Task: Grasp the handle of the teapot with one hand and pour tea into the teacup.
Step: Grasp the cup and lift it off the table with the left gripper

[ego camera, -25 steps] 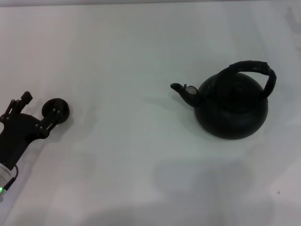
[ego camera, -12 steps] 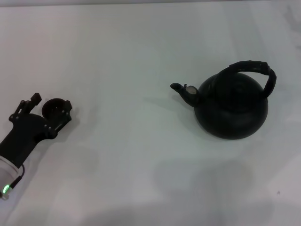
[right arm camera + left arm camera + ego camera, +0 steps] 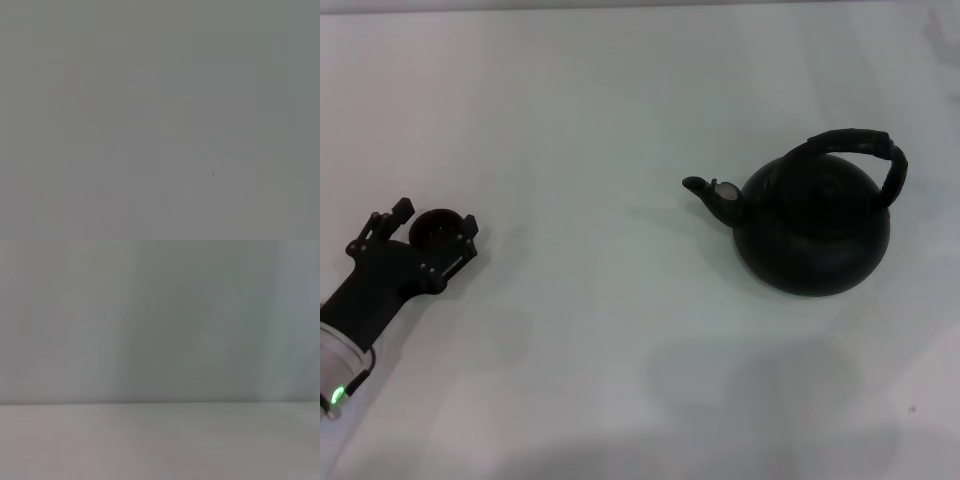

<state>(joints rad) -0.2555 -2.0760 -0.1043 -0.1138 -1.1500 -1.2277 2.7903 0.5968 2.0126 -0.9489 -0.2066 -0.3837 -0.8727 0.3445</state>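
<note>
The matte-black teapot (image 3: 812,228) stands at the right of the white table in the head view. Its ribbed arched handle (image 3: 855,139) is over its top and its short spout (image 3: 708,192) points left. The tiny dark teacup (image 3: 440,229) sits at the far left. My left gripper (image 3: 433,223) is open, with one finger on each side of the cup, low at the table. Its two fingers stand wider apart than the cup. My right gripper is out of view. Both wrist views show only blank surface.
The white tabletop (image 3: 590,300) stretches bare between the cup and the teapot. A faint shadow lies on the table in front of the teapot (image 3: 760,385).
My left gripper has moved forward and to the right. The cup was beside its right finger and now sits between the two fingers. The teapot has not moved.
</note>
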